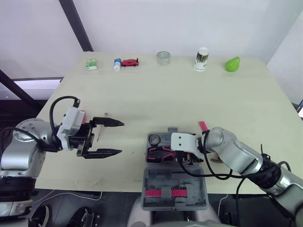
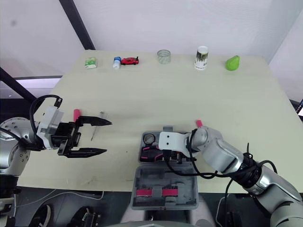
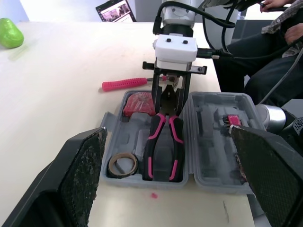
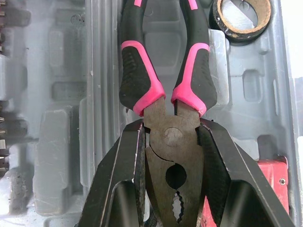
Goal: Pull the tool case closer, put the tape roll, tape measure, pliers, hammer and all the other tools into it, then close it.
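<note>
Pliers [image 4: 139, 71] lying in the base tray of the open tool case [image 1: 196, 189] at the near edge of the bench [image 1: 189, 94], long axis in line with the right pincer [image 4: 169, 142], pink handles pointing away from it, head pinched between its two fingers at the joint. Tape roll [image 3: 112, 166] and red tape measure [image 3: 138, 105] seated in recesses just beside: little room sideways, free room upward. Left pincer [image 1: 120, 137] spread and empty, well apart over bare bench; pink-handled hammer [image 3: 124, 84] outside the case's far wall, nearer the right arm.
</note>
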You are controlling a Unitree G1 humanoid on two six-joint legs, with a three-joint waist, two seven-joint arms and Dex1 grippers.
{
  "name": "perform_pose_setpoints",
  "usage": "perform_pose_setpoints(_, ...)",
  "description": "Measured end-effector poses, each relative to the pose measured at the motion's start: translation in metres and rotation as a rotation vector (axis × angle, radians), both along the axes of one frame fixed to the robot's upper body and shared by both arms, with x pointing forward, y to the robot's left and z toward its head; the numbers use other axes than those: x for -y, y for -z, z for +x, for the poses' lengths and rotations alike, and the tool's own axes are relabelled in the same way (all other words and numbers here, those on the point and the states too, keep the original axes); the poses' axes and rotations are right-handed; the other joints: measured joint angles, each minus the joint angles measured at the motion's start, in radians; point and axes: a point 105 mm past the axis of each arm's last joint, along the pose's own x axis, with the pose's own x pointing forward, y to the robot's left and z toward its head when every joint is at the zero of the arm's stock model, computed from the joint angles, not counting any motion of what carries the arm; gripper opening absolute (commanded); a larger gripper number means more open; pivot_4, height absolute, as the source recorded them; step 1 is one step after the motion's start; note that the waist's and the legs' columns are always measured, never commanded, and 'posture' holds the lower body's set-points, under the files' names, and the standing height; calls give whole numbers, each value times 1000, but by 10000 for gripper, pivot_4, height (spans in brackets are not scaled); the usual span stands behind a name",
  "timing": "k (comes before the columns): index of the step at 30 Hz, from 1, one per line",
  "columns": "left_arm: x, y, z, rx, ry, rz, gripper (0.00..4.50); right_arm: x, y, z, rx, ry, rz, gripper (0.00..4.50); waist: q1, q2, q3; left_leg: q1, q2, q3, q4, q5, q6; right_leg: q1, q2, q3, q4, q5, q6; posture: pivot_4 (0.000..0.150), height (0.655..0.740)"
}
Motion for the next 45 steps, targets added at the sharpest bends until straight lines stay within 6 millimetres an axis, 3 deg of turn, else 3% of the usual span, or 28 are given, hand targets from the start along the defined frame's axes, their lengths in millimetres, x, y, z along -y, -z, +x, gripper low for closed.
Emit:
perform_pose_setpoints(1, 0, 0, 0, 0, 1, -1, 45000, 0, 1, 0, -4, -2, -3, 21354, 0, 0, 0, 0, 0, 0, 0, 0, 0, 0, 0, 0, 0, 0, 0, 1500, 7400)
perform_pose_setpoints(5, 2, 0, -1, -1, 6, -3, 45000, 3, 5, 0, -15, -2, -12, 34260, 5, 0, 0, 0, 0, 1, 0, 0, 0, 0, -2, -7, 0, 0, 0, 1500, 7400)
perform_pose_setpoints(10, 3, -1, -2, -5, 12, -11, 45000, 9, 0, 0, -33, 20, 39, 34260, 6, 0, 0, 0, 0, 0, 0, 0, 0, 0, -4, -13, -1, 0, -1, 1500, 7400)
perform_pose_setpoints(15, 3, 0, -3, -7, 13, -14, 45000, 11, -19, 7, -23, 52, 218, 34260, 7, 0, 0, 0, 0, 1, 0, 0, 0, 0, -4, -14, -1, 1, -1, 1500, 7400)
perform_pose_setpoints(18, 3, 0, -2, -4, 15, -20, 45000, 6, -25, 10, -15, 44, 353, 27735, 6, 0, 0, 0, 0, 1, 0, 0, 0, 0, -4, -14, -1, 1, -2, 1500, 7400)
perform_pose_setpoints(24, 6, 2, -2, -5, 20, -48, 45000, 8, -18, 15, 5, -4, 503, 882, 6, 0, 0, 0, 0, 2, 0, 0, 0, 0, -4, -15, -1, 1, -2, 1500, 7400)
perform_pose_setpoints(30, 8, 3, -2, -4, 23, -63, 45000, 6, -6, 11, -20, -48, 551, 882, 6, 0, 0, 0, 0, 2, 0, 0, 0, 0, -4, -14, -1, 1, -2, 1500, 7400)
perform_pose_setpoints(45, 13, -1, 2, 22, 31, -70, 45000, 6, 34, 28, -103, 14, 493, 882, 2, 0, 0, 3, 0, 2, 0, 0, 0, 2, -4, -13, 0, 1, -2, 1500, 7400)
